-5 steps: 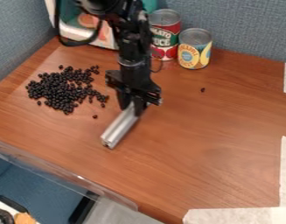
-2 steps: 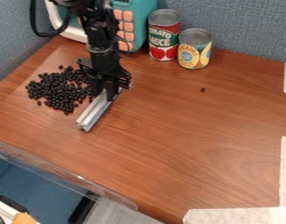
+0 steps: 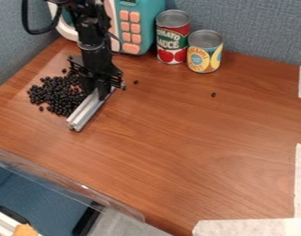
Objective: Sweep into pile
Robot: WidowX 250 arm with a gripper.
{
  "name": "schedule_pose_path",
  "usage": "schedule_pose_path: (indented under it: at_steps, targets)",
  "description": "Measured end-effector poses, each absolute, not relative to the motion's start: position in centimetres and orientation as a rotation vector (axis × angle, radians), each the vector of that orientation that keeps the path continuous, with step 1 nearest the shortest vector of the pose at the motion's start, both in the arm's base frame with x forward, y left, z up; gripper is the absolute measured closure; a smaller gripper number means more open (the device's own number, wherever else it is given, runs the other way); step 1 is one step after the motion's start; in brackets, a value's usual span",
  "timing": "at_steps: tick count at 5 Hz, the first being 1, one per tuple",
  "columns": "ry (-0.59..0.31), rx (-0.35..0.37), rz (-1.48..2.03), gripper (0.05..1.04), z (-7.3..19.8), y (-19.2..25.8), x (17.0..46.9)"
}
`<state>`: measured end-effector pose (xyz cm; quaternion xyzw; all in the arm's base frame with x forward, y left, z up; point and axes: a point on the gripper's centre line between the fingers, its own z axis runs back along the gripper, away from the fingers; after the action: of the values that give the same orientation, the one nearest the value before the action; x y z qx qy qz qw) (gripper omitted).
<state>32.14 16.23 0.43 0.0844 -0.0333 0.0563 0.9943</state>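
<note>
My gripper [image 3: 97,93] hangs over the left part of the table, shut on a silver metal bar [image 3: 85,114]. The bar lies slanted low at the table surface, its near end toward the front left. Against the bar's left side is a pile of small black beans [image 3: 56,96], partly hidden behind the gripper. One stray bean [image 3: 136,82] lies to the right of the gripper, and another bean [image 3: 214,94] sits farther right.
At the back stand a teal toy microwave [image 3: 139,27], a tomato sauce can [image 3: 173,37] and a yellow-labelled can [image 3: 205,51]. A clear plastic edge [image 3: 72,183] runs along the front left. White tape [image 3: 251,227] marks the front right.
My gripper has moved left with the bar, up against the beans' right side. Beans formerly at the pile's right edge are now nearer the pile. A stray bean now shows right of the gripper.
</note>
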Motion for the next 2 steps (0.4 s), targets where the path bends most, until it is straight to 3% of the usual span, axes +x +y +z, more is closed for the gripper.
schedule_pose_path:
  at_steps: [2]
  targets:
    - [-0.058,0.182,0.158,0.745,0.34,18.77,30.77]
